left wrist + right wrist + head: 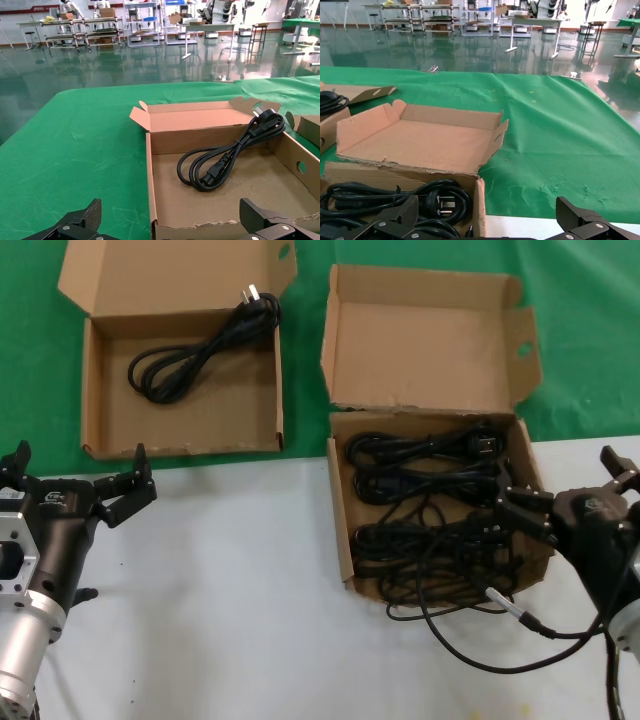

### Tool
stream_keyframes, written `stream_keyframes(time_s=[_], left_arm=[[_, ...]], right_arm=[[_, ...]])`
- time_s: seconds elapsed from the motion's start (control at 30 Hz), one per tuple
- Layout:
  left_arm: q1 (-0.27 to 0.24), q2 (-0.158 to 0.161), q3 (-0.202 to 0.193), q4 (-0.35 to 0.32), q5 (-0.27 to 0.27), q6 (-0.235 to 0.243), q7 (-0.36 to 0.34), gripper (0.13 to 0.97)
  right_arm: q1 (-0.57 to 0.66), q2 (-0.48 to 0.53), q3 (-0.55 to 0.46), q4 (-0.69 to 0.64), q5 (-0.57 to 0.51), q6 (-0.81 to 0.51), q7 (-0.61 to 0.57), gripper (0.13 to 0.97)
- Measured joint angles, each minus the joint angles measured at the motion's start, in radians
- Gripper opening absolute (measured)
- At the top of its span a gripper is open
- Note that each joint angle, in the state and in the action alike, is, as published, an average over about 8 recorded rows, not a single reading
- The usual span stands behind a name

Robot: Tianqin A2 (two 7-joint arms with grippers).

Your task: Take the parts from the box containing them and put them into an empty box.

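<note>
Meanwhile, the right gripper (522, 510), fingers spread apart, is hovering over the right wall of the squarish box (343, 530) right of the table's middle, where tangled power cords (430, 510) are lying and a thin cable (500, 635) is trailing out onto the white front. Toward the far left corner, the shallow box (95, 390) is holding one cord (225, 155), its plug resting on the back wall, while the left gripper (75, 480) is waiting open just before it.

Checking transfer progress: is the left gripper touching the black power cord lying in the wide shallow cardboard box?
Apart. In the head view the left gripper sits outside the wide box's near wall, well short of the cord.
</note>
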State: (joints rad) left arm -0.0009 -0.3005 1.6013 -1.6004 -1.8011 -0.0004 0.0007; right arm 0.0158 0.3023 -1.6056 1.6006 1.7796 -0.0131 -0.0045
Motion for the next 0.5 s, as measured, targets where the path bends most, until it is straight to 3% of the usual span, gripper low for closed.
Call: stream_keyframes(time_s=[0.5], left_arm=[[0.0,0.0,0.0,0.0,0.0,0.0,0.0,0.966]], right_arm=[[0.0,0.0,0.0,0.0,0.0,0.0,0.0,0.966]])
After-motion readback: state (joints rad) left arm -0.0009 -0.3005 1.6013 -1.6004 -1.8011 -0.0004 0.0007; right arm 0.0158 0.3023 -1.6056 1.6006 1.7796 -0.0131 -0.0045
